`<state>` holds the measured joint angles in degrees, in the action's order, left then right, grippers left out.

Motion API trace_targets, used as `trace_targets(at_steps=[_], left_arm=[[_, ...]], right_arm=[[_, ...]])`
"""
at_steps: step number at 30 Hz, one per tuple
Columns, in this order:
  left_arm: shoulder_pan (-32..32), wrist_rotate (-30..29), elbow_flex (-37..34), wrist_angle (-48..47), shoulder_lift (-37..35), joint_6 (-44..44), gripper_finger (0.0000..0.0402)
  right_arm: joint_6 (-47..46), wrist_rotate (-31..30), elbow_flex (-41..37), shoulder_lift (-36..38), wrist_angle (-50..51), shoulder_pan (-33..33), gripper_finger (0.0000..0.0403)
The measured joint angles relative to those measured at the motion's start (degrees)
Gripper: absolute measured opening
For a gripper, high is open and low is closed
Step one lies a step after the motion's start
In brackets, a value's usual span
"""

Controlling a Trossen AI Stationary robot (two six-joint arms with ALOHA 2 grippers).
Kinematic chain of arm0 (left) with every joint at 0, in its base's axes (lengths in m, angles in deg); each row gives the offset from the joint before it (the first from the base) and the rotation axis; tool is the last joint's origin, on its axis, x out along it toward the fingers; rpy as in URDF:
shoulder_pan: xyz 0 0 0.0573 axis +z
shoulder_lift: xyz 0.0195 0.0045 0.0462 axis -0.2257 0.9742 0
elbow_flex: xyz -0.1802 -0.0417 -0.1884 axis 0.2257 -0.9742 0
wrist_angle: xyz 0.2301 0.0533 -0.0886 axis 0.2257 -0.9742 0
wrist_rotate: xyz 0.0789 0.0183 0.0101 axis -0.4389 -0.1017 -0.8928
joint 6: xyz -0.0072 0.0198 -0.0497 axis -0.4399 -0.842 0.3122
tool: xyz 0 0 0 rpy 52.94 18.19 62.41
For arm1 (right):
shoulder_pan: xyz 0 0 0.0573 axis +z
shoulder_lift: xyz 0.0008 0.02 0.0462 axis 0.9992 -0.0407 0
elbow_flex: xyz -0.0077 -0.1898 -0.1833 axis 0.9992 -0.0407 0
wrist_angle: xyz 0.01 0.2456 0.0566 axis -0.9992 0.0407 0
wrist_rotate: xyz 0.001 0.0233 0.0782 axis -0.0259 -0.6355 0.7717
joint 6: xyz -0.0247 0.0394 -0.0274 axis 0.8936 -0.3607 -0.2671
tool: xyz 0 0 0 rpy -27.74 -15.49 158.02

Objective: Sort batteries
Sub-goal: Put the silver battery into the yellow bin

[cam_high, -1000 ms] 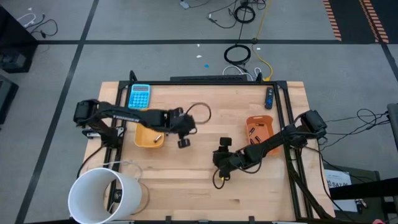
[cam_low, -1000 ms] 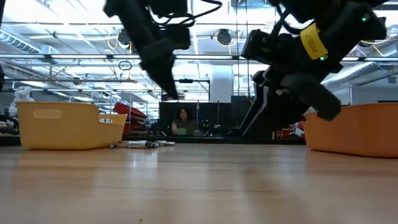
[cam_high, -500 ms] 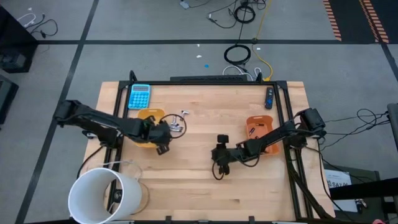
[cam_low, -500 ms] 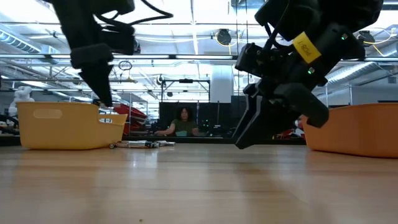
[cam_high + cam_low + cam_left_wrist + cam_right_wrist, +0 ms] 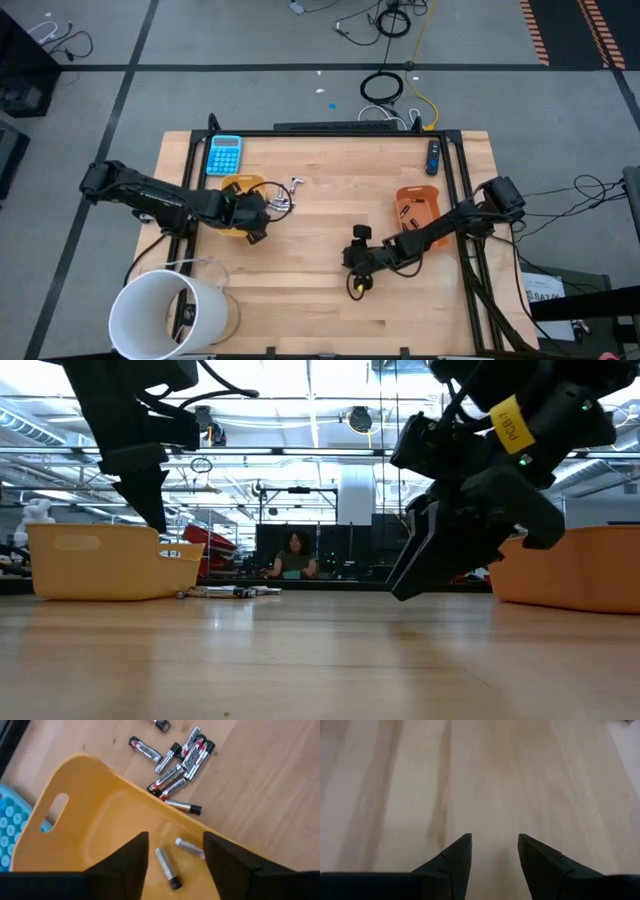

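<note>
Yellow tray under left gripper spread apart, two batteries inside, right gripper parted over bare wood.

no text can be read for certain. a yellow label on the right arm, at about 2 o'clock in the low view, carries dark characters too small to make out. the batteries bear unreadable print.

Bright, even overhead light; soft shadows (low view backlit, blurred foreground).
</note>
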<state>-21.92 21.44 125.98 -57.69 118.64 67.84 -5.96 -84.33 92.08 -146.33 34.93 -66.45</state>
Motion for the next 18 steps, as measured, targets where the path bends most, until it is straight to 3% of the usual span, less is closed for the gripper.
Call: trace_targets(at_steps=[8,13,18], left_arm=[[3.8,1.3,0.4,12.2,1.0,-11.2,0.0216],[9.9,5.2,0.4,17.1,4.5,-18.1,0.0217],[16.0,9.0,0.3,23.3,8.3,-25.1,0.0217]], right_arm=[[-4.3,-0.5,0.0,0.0,-0.6,1.0,0.0153],[-6.3,-0.8,0.0,0.0,-0.7,1.1,0.0153],[-6.0,-5.1,1.3,0.0,-0.5,2.5,0.0148]])
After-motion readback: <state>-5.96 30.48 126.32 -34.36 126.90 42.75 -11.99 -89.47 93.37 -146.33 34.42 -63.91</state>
